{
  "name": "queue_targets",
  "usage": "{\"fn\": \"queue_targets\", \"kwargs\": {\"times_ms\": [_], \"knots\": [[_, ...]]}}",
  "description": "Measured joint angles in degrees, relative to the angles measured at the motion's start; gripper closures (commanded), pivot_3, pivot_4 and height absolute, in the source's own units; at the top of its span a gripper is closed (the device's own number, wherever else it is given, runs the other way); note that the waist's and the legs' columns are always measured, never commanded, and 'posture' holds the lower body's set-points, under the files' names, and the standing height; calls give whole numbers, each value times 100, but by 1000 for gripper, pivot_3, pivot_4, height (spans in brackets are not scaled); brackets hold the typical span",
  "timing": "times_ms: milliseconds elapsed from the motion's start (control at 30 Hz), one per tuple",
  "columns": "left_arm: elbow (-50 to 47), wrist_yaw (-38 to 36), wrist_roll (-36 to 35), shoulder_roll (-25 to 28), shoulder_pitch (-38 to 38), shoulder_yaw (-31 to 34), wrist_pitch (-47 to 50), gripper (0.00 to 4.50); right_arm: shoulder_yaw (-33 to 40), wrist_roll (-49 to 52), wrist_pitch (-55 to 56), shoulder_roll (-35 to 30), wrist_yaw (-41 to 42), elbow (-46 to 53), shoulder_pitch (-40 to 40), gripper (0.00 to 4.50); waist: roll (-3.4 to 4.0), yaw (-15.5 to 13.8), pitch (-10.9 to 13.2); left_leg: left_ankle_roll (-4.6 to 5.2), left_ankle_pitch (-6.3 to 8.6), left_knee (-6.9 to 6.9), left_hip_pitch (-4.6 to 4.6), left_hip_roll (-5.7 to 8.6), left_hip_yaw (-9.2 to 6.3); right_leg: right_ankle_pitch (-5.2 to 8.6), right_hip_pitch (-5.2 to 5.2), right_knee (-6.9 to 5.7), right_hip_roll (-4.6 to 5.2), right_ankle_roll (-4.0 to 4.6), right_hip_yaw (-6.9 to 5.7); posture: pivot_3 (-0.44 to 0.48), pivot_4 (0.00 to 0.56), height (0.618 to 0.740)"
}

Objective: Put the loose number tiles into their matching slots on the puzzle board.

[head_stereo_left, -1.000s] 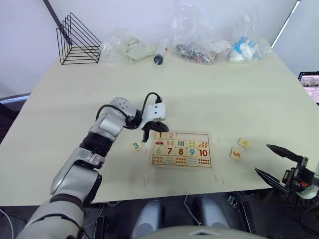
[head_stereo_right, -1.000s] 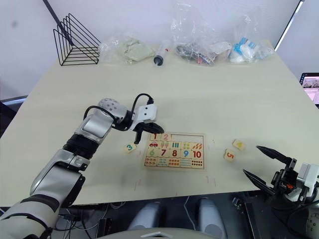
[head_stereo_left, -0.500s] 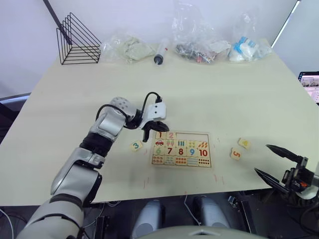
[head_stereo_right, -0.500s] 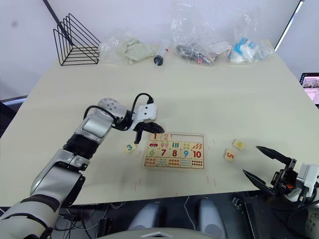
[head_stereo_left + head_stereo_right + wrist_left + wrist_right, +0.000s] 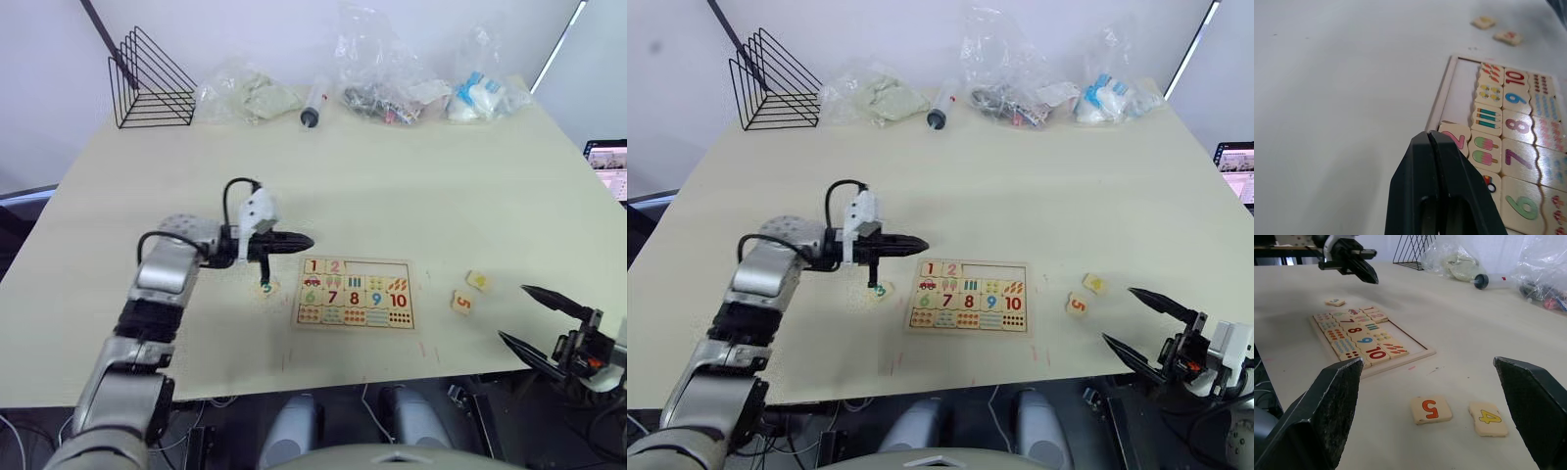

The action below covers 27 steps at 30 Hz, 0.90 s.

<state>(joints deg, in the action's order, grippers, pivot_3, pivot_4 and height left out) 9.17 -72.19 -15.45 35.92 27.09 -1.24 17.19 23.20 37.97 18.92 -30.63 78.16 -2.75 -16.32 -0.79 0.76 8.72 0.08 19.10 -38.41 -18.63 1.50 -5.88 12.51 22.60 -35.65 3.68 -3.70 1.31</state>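
The puzzle board point(image 5: 357, 294) lies flat on the pale table point(image 5: 411, 186), and I describe all places from it. In its top row the tiles 1 point(image 5: 313, 265) and 2 point(image 5: 335, 266) already sit in the two slots at the robot's left end, while the other three slots point(image 5: 382, 268) of that row show their bare wood floor. Under them are the rows with pictures, the numbers 6 to 10 and the dot squares. The left gripper point(image 5: 306, 238) hangs just beyond the board's far left corner, its two black fingers point(image 5: 1437, 196) pressed together with nothing between them, pointing toward the board. The tile 3 point(image 5: 265, 288) lies on the table just beside the board's left edge, under the left gripper, a little apart from the frame. The tiles 4 point(image 5: 479, 280) and 5 point(image 5: 462, 302) lie close together on the table, well apart from the board on its right side, 4 a little farther from the robot than 5. The right gripper point(image 5: 539, 316) is lower and further right of these two tiles, near the table's front edge, with its fingers point(image 5: 1332, 401) spread wide and empty. Far behind the board, along the back edge of the table, there are a black wire rack point(image 5: 149, 80), some clear plastic bags point(image 5: 392, 69) and a syringe point(image 5: 313, 101).
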Motion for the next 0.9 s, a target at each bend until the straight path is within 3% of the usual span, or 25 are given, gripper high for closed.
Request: {"fn": "queue_targets", "kwargs": {"times_ms": [200, 300, 467, 533, 567, 900], "knots": [[-227, 485, -277, 224, -967, 754, -49, 4471, 4, -28, -169, -87, -114, -27, 34, 0, 1, -25, 0, 0, 0, 1, 0, 0, -1, 0, -1, 0, 1, 1, -2, 0, 150, 740], [-265, 711, -342, 224, -1291, 1006, -144, 3848, 3, -26, -242, -93, -126, -27, 52, 0, 1, -22, -1, 1, 1, 1, 1, -2, 2, 0, -1, 0, 2, 1, 0, 0, 150, 740], [-953, 948, -780, 224, -2407, 1665, -129, 1150, 32, -123, -328, -171, -284, -119, 46, 0, 1, 0, -2, 1, 1, 5, 3, -16, 12, 0, 5, 2, 11, 1, 7, 0, 150, 740], [-1123, 1021, -786, 262, -2647, 1760, -133, 297, 33, -183, -406, -206, -432, -162, 80, 0, -1, -26, -3, 1, 2, 5, 2, -13, 11, 0, 3, 2, 13, 1, 4, 0, 150, 740], [-1265, 1067, -799, 283, -2917, 1897, -144, 97, 36, -269, -450, -240, -556, -213, 107, 0, 0, -31, -4, 1, 2, 5, 3, -12, 13, 0, 2, 2, 13, 1, 5, 0, 150, 740], [-2136, 1244, -1141, 84, -4436, 2452, -380, 97, 84, -536, -580, -560, -746, -634, 98, 0, 0, -9, -5, 3, 3, 5, 5, -16, 23, 5, -1, 2, 11, 9, 10, 0, 150, 740]]}}
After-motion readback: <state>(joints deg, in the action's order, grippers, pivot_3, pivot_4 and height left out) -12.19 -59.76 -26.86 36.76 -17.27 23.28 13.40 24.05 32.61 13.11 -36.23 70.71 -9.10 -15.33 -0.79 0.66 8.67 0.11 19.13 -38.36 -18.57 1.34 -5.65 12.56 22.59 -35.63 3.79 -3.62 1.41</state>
